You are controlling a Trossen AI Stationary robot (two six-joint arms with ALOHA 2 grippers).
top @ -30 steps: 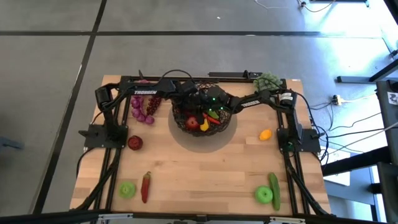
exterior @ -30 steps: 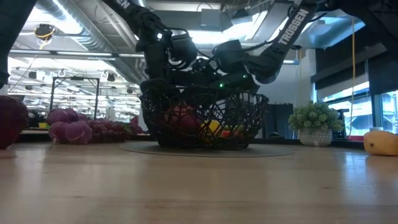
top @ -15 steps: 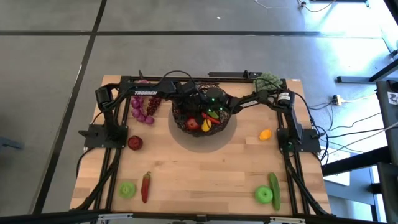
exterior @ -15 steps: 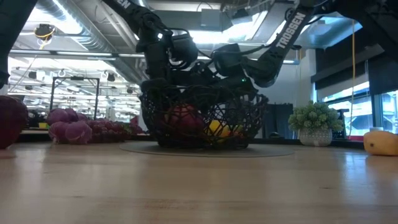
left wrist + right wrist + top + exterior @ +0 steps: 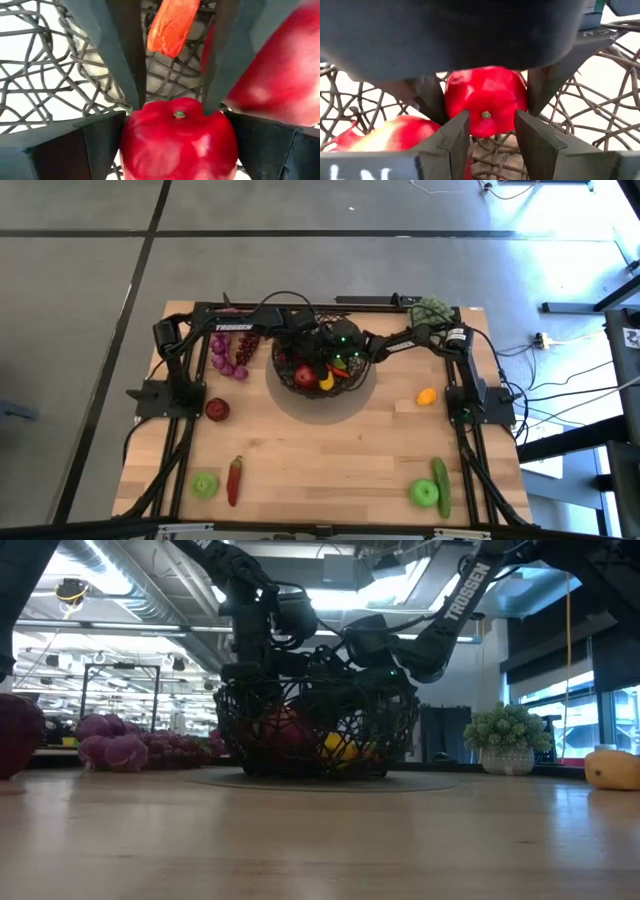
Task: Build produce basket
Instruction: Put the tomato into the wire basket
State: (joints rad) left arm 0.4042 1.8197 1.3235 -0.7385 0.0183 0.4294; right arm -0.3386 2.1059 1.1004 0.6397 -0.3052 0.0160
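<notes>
Left wrist view showed the left gripper (image 5: 172, 107) clamping a red apple (image 5: 177, 137) inside the basket (image 5: 45, 90). Right gripper (image 5: 490, 135), part-open, held nothing I could see. Hard, glossy, likely slippery: grip its widest middle.

The basket (image 5: 318, 370) stood at the middle of the table's (image 5: 330, 450) far half, with both grippers reaching into it from either side. An apple (image 5: 177, 140) sat between the left gripper's (image 5: 172, 100) fingers inside the basket, the right gripper (image 5: 490, 131) just before it. Grapes (image 5: 230, 355) lay left of the basket. Another apple (image 5: 217, 409) lay nearer on the left, a lemon (image 5: 427, 395) on the right. At the near edge a chilli (image 5: 235, 478) lay beside an apple (image 5: 205, 484) on the left, a cucumber (image 5: 441, 480) beside an apple (image 5: 424, 493) on the right.
</notes>
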